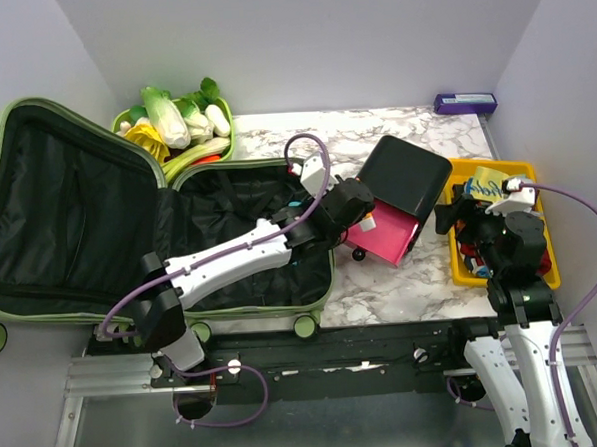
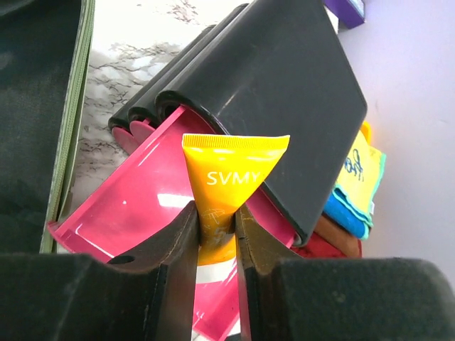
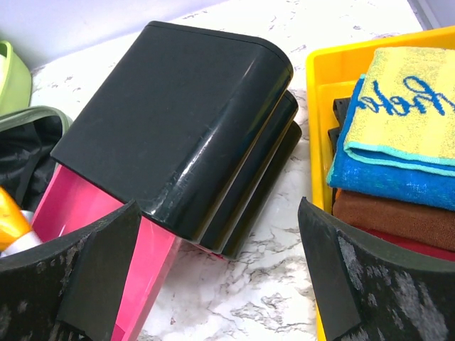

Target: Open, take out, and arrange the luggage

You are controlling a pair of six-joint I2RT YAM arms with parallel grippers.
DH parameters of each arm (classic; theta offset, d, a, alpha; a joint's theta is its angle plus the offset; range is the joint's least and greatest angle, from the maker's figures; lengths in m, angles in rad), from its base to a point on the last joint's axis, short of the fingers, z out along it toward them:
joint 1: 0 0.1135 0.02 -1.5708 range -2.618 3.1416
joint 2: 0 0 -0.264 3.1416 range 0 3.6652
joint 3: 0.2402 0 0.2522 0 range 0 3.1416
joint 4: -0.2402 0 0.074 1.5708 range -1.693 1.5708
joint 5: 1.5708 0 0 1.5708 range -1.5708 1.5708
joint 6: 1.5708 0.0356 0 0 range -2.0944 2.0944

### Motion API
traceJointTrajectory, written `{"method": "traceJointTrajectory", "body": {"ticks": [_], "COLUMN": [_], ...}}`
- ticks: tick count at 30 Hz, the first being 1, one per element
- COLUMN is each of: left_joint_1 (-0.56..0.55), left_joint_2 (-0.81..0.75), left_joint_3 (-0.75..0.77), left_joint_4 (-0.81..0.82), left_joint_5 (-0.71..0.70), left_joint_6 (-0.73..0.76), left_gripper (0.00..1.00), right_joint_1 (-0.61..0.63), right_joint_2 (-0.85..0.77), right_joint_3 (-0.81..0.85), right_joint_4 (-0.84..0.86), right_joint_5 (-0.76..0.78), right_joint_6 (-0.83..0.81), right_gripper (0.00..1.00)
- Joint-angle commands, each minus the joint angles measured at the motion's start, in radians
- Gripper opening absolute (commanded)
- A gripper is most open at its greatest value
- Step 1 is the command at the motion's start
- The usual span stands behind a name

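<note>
Bright, even light, soft shadows, glare on pink tray (image 2: 135, 206), left tool (image 2: 215, 217) seemingly blurred

Table (image 1: 382, 289): white marble-pattern top with grey veins. Directly on it:
- sage-green suitcase (image 1: 67, 206), open, black lining up. Base half is just left of and behind the left gripper (image 2: 215, 213), lid spread further left
- lime-green basket (image 1: 229, 122) of toy veg, far side, well beyond and left of the left gripper, just beside the suitcase's far rim
- black box (image 1: 408, 175) with its pink drawer (image 2: 135, 206) pulled out, right in front of the left gripper and left of the right gripper (image 3: 215, 206)
- yellow tray (image 1: 516, 164), just right of the right gripper
- purple box (image 1: 464, 102), far-right corner, well beyond the right gripper

Bare marble shows below the right gripper's gap
</note>
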Motion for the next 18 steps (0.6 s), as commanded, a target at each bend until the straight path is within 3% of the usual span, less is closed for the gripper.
{"method": "traceJointTrajectory", "body": {"ticks": [1, 5, 8, 10, 18], "left_joint_1": [-0.022, -0.022, -0.022, -0.027, -0.038], "left_joint_2": [0.085, 0.159, 0.194, 0.191, 0.139], "left_joint_3": [0.077, 0.145, 0.174, 0.166, 0.123], "left_joint_4": [-0.024, -0.058, -0.078, -0.081, -0.027], "left_joint_5": [-0.094, -0.067, -0.057, -0.060, -0.059], "left_joint_6": [-0.063, -0.072, -0.069, -0.074, -0.017], "left_gripper": [0.13, 0.16, 0.27, 0.43, 0.64], "right_joint_1": [0.001, 0.000, 0.001, 0.000, 0.001], "right_joint_2": [-0.012, -0.014, -0.014, -0.014, 0.003], "right_joint_3": [-0.014, -0.018, -0.018, -0.017, -0.002], "right_joint_4": [0.015, 0.015, 0.015, 0.013, 0.009], "right_joint_5": [-0.005, -0.005, -0.002, 0.000, 0.000], "right_joint_6": [0.014, 0.012, 0.012, 0.011, 0.001], "right_gripper": [1.00, 1.00, 1.00, 1.00, 1.00]}}
